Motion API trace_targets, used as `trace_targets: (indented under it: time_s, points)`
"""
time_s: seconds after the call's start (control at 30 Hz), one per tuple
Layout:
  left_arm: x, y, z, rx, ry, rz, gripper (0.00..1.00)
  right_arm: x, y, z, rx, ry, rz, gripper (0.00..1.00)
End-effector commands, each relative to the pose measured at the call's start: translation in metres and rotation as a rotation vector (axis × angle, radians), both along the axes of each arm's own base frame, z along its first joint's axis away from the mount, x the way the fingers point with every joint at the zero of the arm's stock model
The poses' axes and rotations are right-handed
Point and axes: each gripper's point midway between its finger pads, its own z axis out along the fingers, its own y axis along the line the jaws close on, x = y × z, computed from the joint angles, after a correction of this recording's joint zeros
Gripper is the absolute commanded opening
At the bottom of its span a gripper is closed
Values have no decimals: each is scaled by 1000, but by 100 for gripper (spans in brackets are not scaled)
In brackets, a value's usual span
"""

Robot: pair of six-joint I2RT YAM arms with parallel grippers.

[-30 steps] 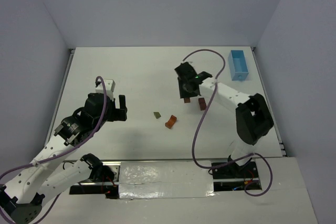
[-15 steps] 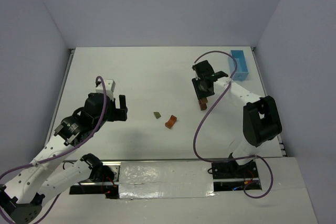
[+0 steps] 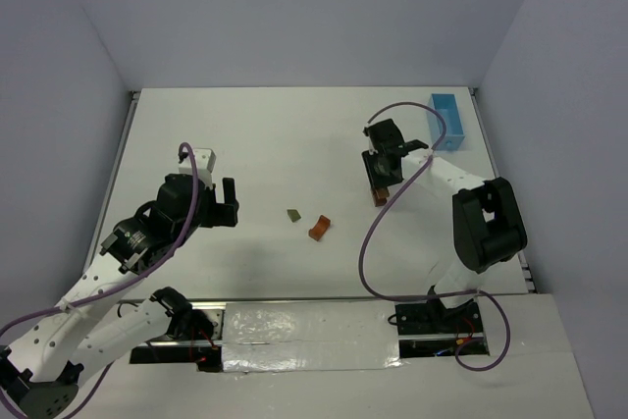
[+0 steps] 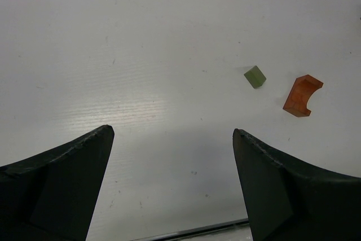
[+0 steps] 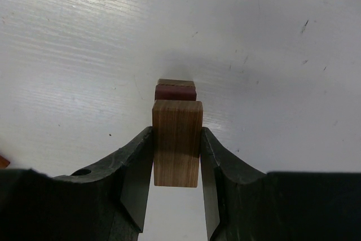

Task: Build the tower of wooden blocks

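My right gripper (image 5: pixel 176 135) is clamped on a tan block (image 5: pixel 177 150). In the last second I have carried it rightward, and it now sits directly over the dark red block (image 5: pixel 175 91), so the second tier looks ready to set down. To its left lie the orange arch (image 3: pixel 319 228) and the olive block (image 3: pixel 293 214). Beyond them my left gripper (image 4: pixel 172 139) gapes wide.

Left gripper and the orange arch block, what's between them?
One small olive-green block, close beside the orange arch block; the rest toward the left gripper is bare, clearest in the top view.
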Motion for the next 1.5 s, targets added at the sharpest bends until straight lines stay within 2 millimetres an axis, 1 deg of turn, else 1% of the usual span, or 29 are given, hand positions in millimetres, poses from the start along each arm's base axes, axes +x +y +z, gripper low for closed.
trace_targets:
  time_s: [0.0, 0.1, 0.43, 0.67, 0.9, 1.03, 1.13, 1.47]
  points:
    - [5, -3, 6, -9, -34, -12, 99, 10, 1, 10, 33, -66, -31, 23]
    - [5, -3, 7, -11, -35, -12, 99, 7, 3, 6, 43, -64, -26, 25]
    - [5, -4, 5, -7, -28, -15, 99, 6, 3, 4, 51, -68, -17, 32]
    - [5, -4, 4, -4, -24, -19, 99, 5, 2, 1, 48, -57, -15, 33]
    - [6, -5, 4, -4, -26, -21, 99, 3, 2, 0, 48, -46, -11, 38]
    - [5, -5, 4, -3, -24, -23, 100, 0, 1, -5, 41, -27, -8, 39]
    - [5, -5, 4, -4, -24, -24, 100, -1, 1, -6, 42, -22, -4, 41]
    - [5, -6, 5, -8, -28, -29, 100, -4, -3, -6, 20, -18, -18, 42]
